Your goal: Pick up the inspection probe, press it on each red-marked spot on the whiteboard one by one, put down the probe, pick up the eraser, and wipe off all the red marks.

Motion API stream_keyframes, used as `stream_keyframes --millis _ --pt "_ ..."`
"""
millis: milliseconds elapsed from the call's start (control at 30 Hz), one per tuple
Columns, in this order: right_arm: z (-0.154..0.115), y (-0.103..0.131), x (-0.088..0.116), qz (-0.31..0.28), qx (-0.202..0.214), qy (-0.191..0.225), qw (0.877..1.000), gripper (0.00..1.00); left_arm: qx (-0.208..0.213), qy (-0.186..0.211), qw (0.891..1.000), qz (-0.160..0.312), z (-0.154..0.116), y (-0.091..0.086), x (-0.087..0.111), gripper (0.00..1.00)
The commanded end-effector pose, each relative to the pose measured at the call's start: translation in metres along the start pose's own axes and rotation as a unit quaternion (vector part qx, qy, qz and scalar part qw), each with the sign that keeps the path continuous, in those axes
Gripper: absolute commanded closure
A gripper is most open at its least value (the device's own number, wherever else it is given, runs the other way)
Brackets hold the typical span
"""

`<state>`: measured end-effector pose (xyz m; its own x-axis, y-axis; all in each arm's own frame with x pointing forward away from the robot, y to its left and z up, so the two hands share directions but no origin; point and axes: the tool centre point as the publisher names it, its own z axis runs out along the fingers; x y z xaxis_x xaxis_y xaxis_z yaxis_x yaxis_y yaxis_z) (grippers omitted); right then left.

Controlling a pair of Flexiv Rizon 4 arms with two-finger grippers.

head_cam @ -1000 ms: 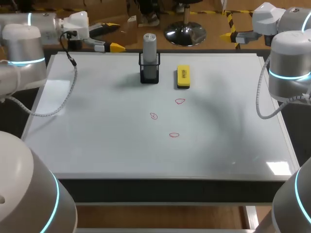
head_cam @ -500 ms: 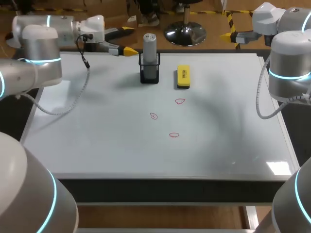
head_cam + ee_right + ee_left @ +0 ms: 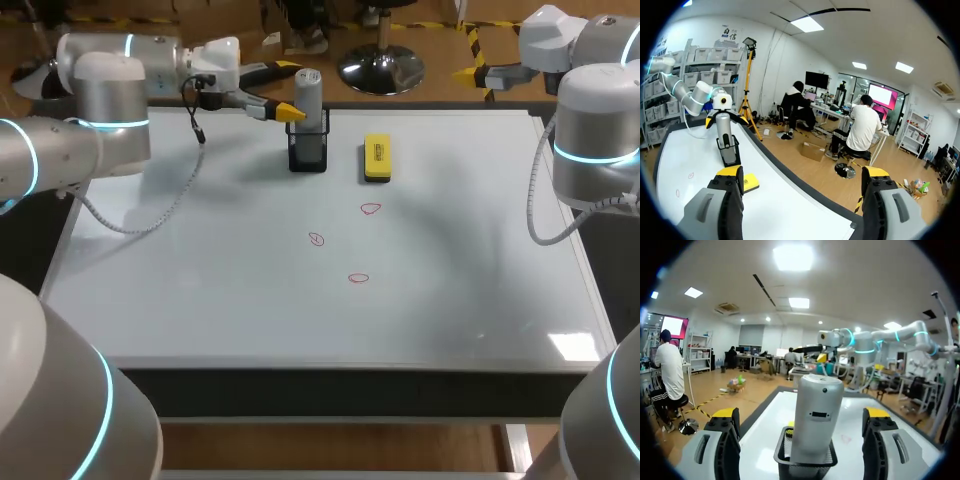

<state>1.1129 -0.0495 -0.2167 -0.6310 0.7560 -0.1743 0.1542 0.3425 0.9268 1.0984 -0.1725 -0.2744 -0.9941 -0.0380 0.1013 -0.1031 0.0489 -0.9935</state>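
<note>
The inspection probe (image 3: 308,94), a silver cylinder, stands upright in a black mesh holder (image 3: 308,153) at the whiteboard's far edge. My left gripper (image 3: 279,92) lies level beside it, open, with its yellow tips on either side of the probe's upper part. In the left wrist view the probe (image 3: 816,415) stands between the fingers (image 3: 726,426) with a gap on each side. The yellow eraser (image 3: 377,158) lies right of the holder. Three small red marks (image 3: 371,209) (image 3: 317,239) (image 3: 359,278) sit mid-board. My right gripper (image 3: 802,176) is open and empty, off the far right corner.
The whiteboard (image 3: 200,300) covers most of the tabletop. A grey cable (image 3: 150,215) hangs from my left arm over the board's left part. My right arm (image 3: 595,130) stands at the right edge.
My left arm has swung right along the far edge, bringing its open gripper from the far left corner up around the probe. The right arm has not moved.
</note>
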Motion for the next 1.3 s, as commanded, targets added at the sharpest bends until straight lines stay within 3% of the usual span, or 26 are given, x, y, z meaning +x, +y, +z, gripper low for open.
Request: stream_keyframes --millis 33,367,1033,1100,1133,1167,1200,1267,1300 --pt "0.0 0.0 0.0 0.0 0.0 0.0 1.0 0.0 -0.002 -0.01 1.0 0.005 0.01 0.0 0.003 0.0" --pt "0.0 0.0 0.0 0.0 0.0 0.0 1.0 0.0 0.003 -0.012 1.0 0.003 0.031 0.002 0.011 0.0" --pt "0.0 0.0 0.0 0.0 0.0 0.0 1.0 0.0 -0.004 -0.018 1.0 0.005 0.028 0.004 0.011 0.0" --pt "0.0 0.0 0.0 0.0 0.0 0.0 1.0 0.0 -0.005 -0.019 1.0 0.005 0.027 0.005 0.01 0.15" --pt "0.0 0.0 0.0 0.0 0.0 0.0 1.0 0.0 -0.005 -0.019 1.0 0.005 0.027 0.005 0.01 0.17" --pt "0.0 0.0 0.0 0.0 0.0 0.0 1.0 0.0 -0.005 -0.019 1.0 0.005 0.026 0.006 0.01 0.4" --pt "0.0 0.0 0.0 0.0 0.0 0.0 1.0 0.0 -0.006 -0.019 1.0 0.005 0.026 0.006 0.01 0.53" --pt "0.0 0.0 0.0 0.0 0.0 0.0 1.0 0.0 -0.006 -0.019 1.0 0.005 0.024 0.007 0.011 1.0" --pt "0.0 0.0 0.0 0.0 0.0 0.0 1.0 0.0 -0.007 -0.018 1.0 0.006 0.023 0.007 0.011 1.0"
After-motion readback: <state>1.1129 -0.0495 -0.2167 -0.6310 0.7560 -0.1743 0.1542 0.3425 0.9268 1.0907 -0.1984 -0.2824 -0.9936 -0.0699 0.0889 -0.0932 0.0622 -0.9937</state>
